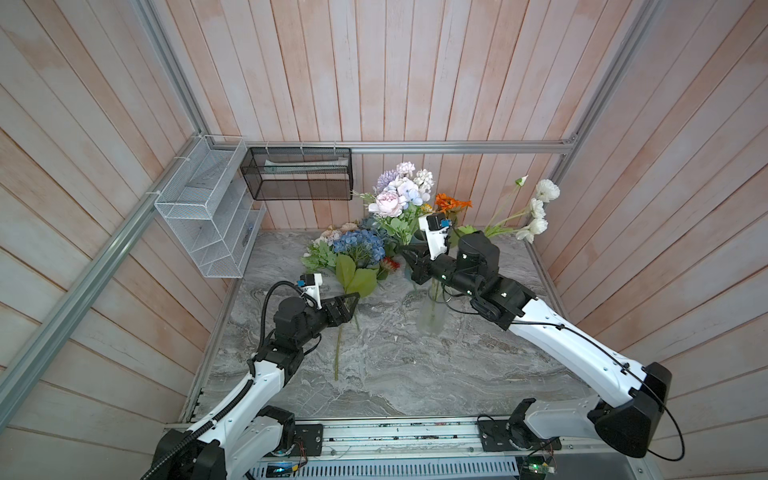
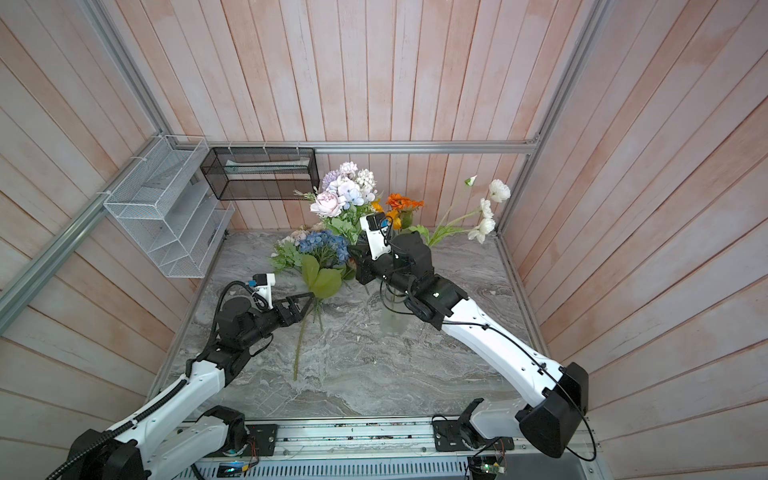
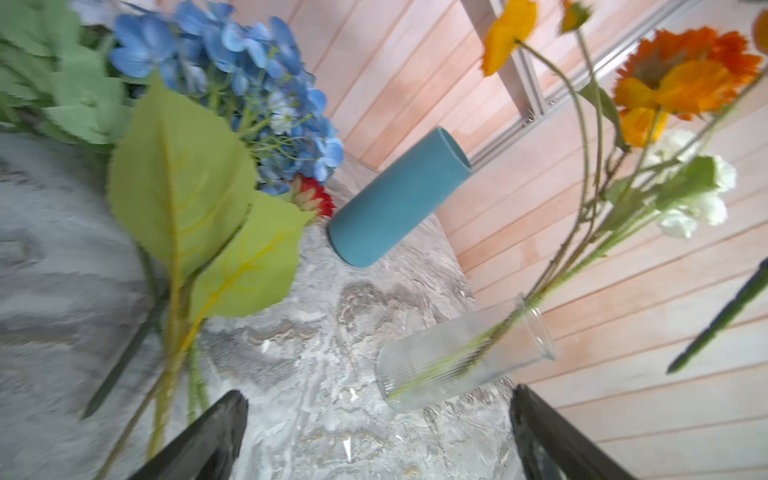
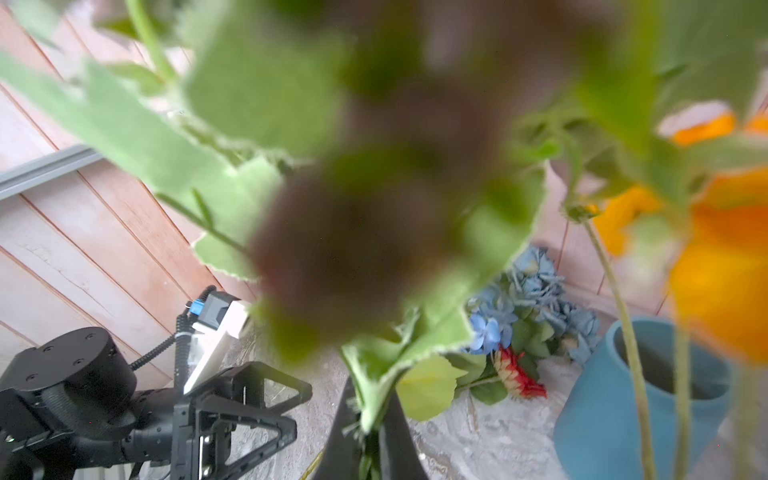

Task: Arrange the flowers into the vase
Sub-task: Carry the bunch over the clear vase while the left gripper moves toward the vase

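My right gripper (image 1: 409, 254) (image 4: 370, 415) is shut on the green stems of a bunch of lilac, pink and dusty blue flowers (image 1: 399, 195) (image 2: 345, 193), held upright above the table's back. Below my right arm a clear ribbed vase (image 1: 432, 316) (image 3: 449, 361) holds orange (image 1: 453, 203), yellow (image 3: 509, 33) and white flowers (image 1: 540, 208). A teal vase (image 3: 399, 199) (image 4: 615, 407) stands behind it. A blue hydrangea (image 1: 359, 245) (image 3: 249, 62) and a red bloom (image 3: 316, 195) lie on the table. Just beside their stems, my left gripper (image 1: 351, 309) (image 3: 378, 399) is open and holds nothing.
A white wire rack (image 1: 208, 216) hangs on the left wall and a black mesh basket (image 1: 299, 174) on the back wall. Wooden walls close in the marble table (image 1: 395, 374) on three sides. More pale blooms (image 1: 332, 235) lie behind the hydrangea.
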